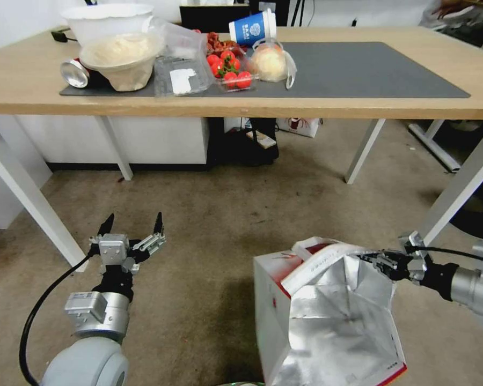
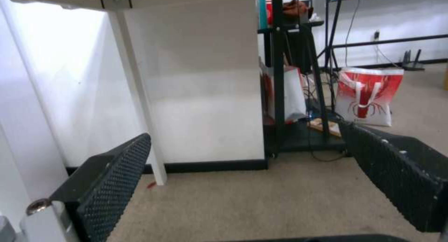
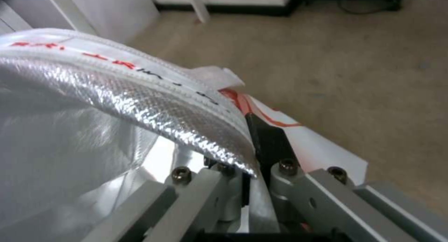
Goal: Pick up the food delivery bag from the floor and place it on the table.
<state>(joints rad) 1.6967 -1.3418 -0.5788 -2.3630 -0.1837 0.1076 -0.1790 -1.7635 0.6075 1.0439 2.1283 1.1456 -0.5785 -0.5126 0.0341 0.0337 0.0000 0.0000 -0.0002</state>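
One food delivery bag [image 1: 327, 316] upright on the floor [image 1: 209, 225], on the near side of the table [image 1: 327, 104], mouth gaping and silver lining exposed, red trim at its near corner. Pinched at the bag's far upper rim by the right gripper [image 1: 371, 258], fingers closed on the foil-lined edge beside a flat white handle [image 1: 319, 261]; in the right wrist view, one dark finger [image 3: 267, 144] pressed against the folded rim of the bag [image 3: 140, 95]. Well to the left of the bag, well above the carpet, one left gripper [image 1: 132, 225], two black fingers spread wide with nothing between them. Farther off, under the table, one red-and-white bag [image 2: 369, 96] standing on the carpet. On the tabletop, one dark grey mat [image 1: 359, 69] bearing two white bowls [image 1: 121, 40], one can [image 1: 75, 73] on its side, one clear tray of tomatoes [image 1: 229, 68], one bagged bun [image 1: 271, 61] and one blue cup [image 1: 252, 28].
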